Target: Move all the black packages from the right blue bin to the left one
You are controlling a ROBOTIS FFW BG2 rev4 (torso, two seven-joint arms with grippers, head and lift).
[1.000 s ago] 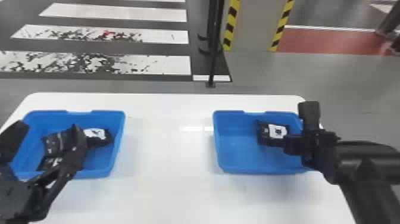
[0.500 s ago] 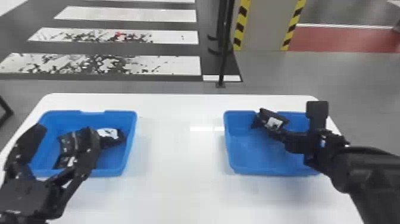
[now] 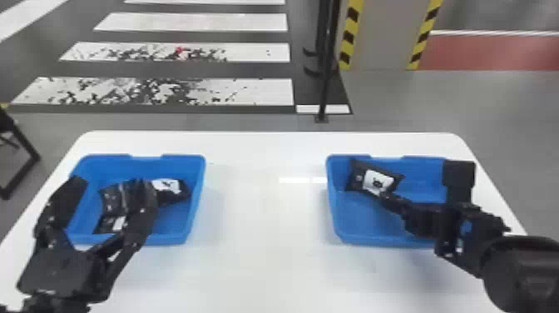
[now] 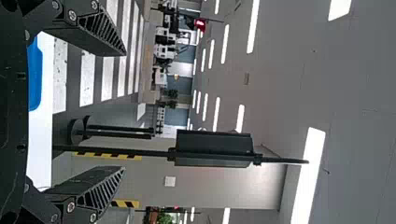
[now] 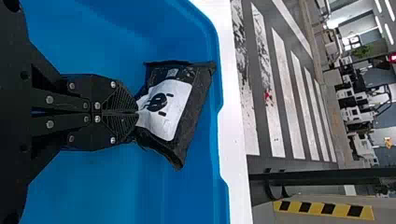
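In the right blue bin, my right gripper holds a black package with a white label near the back left corner. The right wrist view has the right gripper closed on the labelled side of that package, which sits askew close to the bin wall. My left gripper stands open over the left blue bin, partly hiding black packages inside. In the left wrist view, the left gripper has its fingers wide apart, nothing between them.
Both bins rest on a white table, with a broad stretch of tabletop between them. Beyond the far edge stand a black pole and a grey pillar with striped edges.
The package has shifted left within the right bin, toward its back left corner, and its angle has changed. The head view has swung slightly left. My left gripper keeps its place over the left bin.
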